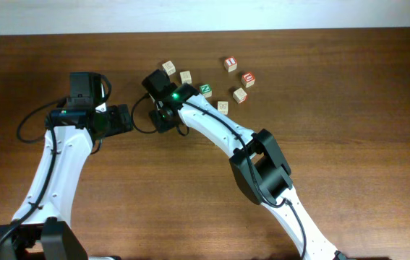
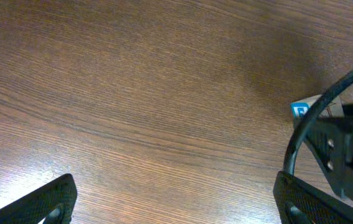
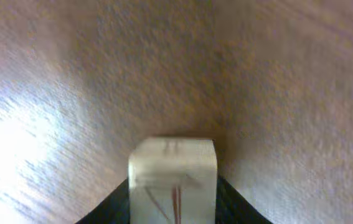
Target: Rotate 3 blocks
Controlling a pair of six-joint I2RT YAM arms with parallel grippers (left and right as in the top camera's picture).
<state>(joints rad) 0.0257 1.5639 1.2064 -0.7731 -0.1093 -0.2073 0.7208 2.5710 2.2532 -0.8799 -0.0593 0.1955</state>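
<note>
Between the right tool's (image 3: 172, 202) black fingers (image 3: 115, 208), a square-edged pale wooden cube (image 3: 172, 177).

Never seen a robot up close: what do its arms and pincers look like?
The left arm and right arm have white links and black joints. Black cables loop alongside. A green light glows by the right wrist. The pincer fingers are black and textured.
</note>
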